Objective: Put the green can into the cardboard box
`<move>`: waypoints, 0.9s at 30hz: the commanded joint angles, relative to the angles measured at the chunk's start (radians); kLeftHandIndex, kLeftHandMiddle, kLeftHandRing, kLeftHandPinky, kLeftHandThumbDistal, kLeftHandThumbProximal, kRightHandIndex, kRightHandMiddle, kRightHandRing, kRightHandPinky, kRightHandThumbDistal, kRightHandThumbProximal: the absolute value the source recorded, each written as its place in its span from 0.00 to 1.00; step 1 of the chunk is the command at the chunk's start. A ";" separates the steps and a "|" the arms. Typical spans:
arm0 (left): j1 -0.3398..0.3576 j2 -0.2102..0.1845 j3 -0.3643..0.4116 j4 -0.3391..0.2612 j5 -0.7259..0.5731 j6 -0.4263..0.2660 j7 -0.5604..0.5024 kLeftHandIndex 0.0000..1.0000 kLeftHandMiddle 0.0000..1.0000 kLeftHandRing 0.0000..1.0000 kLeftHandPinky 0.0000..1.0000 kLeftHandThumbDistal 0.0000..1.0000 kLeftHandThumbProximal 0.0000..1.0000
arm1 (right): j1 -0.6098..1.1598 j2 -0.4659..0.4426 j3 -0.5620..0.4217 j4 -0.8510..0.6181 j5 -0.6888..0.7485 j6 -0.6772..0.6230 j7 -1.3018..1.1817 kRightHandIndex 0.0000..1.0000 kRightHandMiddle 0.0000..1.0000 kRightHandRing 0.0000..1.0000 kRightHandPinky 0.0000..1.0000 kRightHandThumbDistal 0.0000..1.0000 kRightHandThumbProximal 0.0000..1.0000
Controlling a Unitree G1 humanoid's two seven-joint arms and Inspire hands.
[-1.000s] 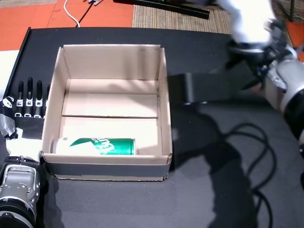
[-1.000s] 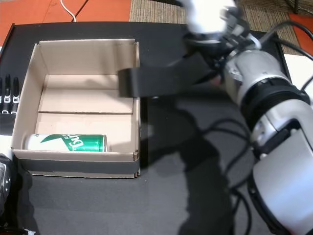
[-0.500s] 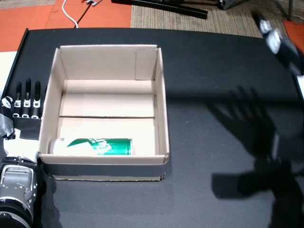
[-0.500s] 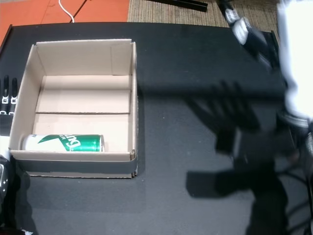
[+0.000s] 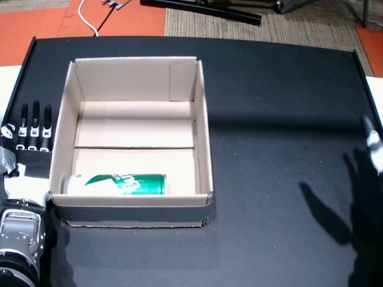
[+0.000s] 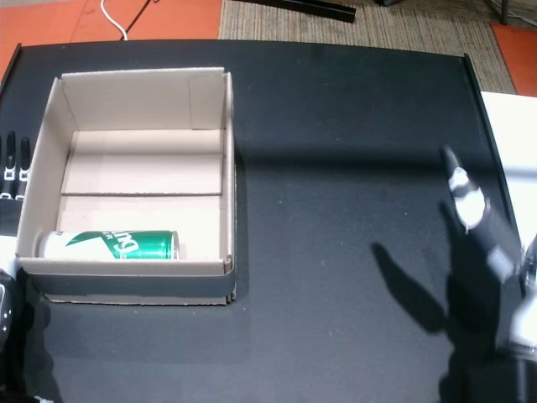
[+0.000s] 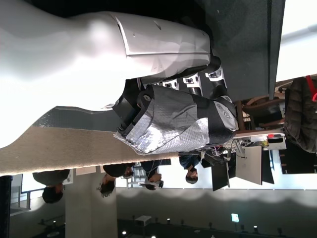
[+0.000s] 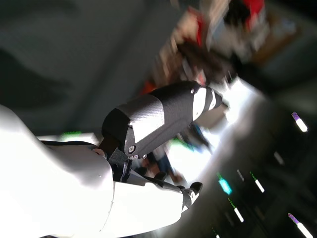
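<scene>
Green can (image 5: 116,184) lies inside cardboard box (image 5: 205,155); right hand (image 6: 480,231) empty, fingers spread (blurred); left hand (image 5: 33,134) flat, open at desk's left edge.

My right hand (image 8: 148,148) fills the view, holding nothing, thumb (image 8: 163,116) extended and apart from my fingers (image 8: 190,191). Beyond it, blurred room and ceiling lights (image 8: 297,121).

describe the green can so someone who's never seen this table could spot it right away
On the black table stands an open cardboard box, toward the robot's left. Inside, the green can lies on its side against the wall nearest the robot. It is the only thing in the box: green with white lettering.
</scene>
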 commanded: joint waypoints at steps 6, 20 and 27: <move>0.055 0.001 0.003 0.031 0.005 0.018 0.038 0.56 0.57 0.67 0.79 0.00 0.64 | 0.139 0.097 -0.107 -0.017 0.260 0.020 0.483 0.86 0.95 0.99 1.00 0.91 0.26; 0.054 0.009 -0.001 0.033 0.011 0.026 0.031 0.53 0.54 0.64 0.81 0.00 0.60 | 0.079 0.433 -0.469 0.076 0.450 0.119 0.903 0.71 0.84 0.87 0.96 1.00 0.39; 0.053 0.008 0.000 0.032 0.010 0.019 0.031 0.52 0.54 0.65 0.81 0.00 0.56 | 0.084 0.453 -0.505 0.097 0.313 -0.005 0.819 0.73 0.85 0.87 0.95 0.99 0.41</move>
